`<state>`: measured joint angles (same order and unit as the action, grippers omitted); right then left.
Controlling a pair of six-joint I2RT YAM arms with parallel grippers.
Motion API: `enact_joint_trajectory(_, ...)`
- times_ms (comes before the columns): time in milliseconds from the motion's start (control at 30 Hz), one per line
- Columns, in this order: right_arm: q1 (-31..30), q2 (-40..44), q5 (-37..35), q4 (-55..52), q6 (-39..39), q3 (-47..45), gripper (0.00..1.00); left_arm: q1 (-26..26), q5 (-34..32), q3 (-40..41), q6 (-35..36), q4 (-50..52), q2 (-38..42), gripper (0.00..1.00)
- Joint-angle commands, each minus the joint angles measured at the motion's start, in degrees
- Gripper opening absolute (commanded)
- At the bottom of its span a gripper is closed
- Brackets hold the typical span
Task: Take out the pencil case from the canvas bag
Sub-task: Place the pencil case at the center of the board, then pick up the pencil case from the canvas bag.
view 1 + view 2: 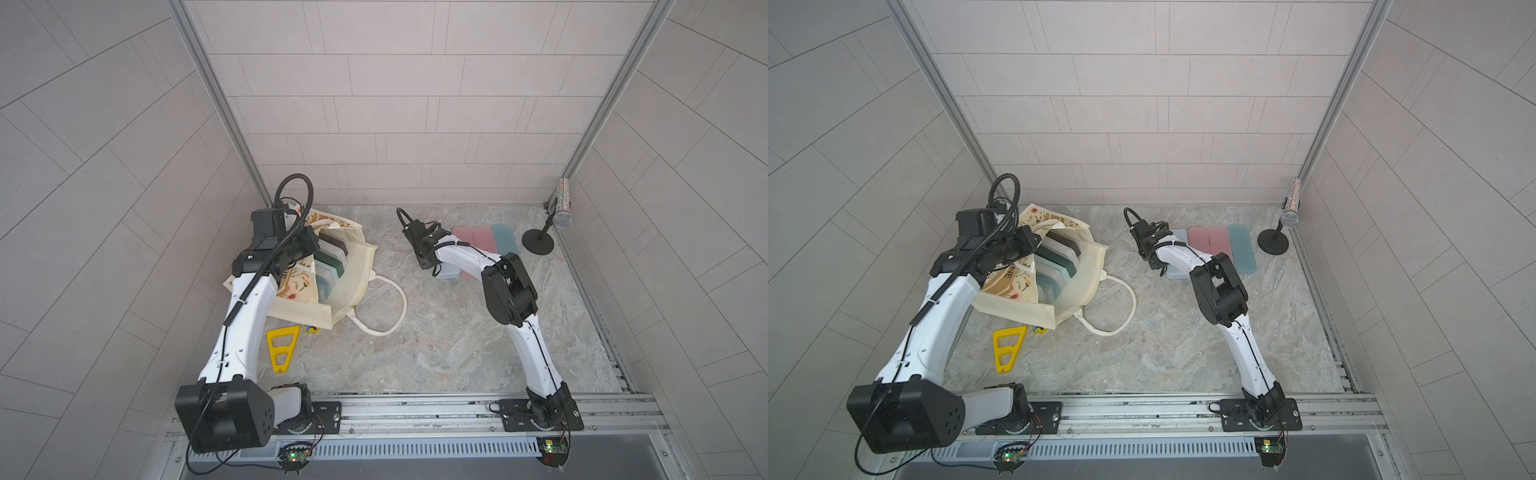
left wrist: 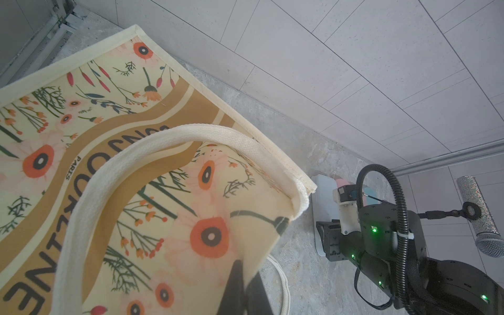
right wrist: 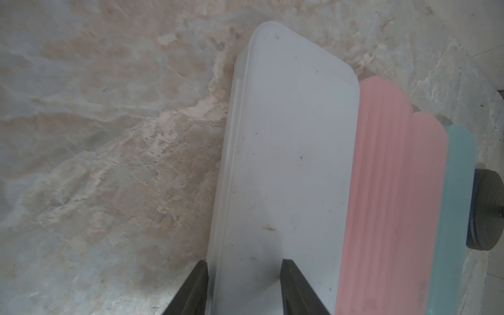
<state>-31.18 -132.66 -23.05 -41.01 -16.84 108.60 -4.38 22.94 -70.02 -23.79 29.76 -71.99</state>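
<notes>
At left claw (image 2: 245,271): jaws closed tight, pinching printed wall of canvas bag (image 1: 359,291). Bag sits on counter (image 1: 436,340), mouth gaping, several pencil cases (image 1: 332,259) on edge inside. Under right claw (image 3: 244,263): white pencil case (image 3: 294,136) flat on counter. Jaws parted, gripping nothing; one finger beside case's long edge, other over lid. Pink cases (image 3: 381,177) touch its far side.
</notes>
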Motion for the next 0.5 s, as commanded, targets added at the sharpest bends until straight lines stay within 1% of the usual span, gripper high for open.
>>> enact_joint_trajectory(0, 0.5, 2.1, 0.0, -0.3, -1.0, 0.0, 0.46, 0.0, 3.2, -0.5, -0.8, -5.0, -0.2, 0.0)
enact_joint_trajectory(200, 1.4, 1.5, 1.1, -0.5, -2.7, 1.0, 0.46, 0.0, 4.1, -0.6, -0.8, -5.2, -0.7, 0.0)
enact_joint_trajectory(300, 1.4, 2.6, 2.7, 0.9, -2.8, 0.5, 0.46, 0.0, 5.0, -0.7, -0.8, -5.3, -1.0, 0.0)
enact_joint_trajectory(367, 1.5, 5.5, 5.9, 5.2, -2.4, -2.5, 0.47, 0.0, 5.6, -0.9, -0.7, -5.4, -1.3, 0.0)
enact_joint_trajectory(467, 1.4, 13.0, 11.5, 15.1, -2.4, -10.3, 0.49, 0.0, 6.8, -1.3, -0.2, -5.4, -1.7, 0.0)
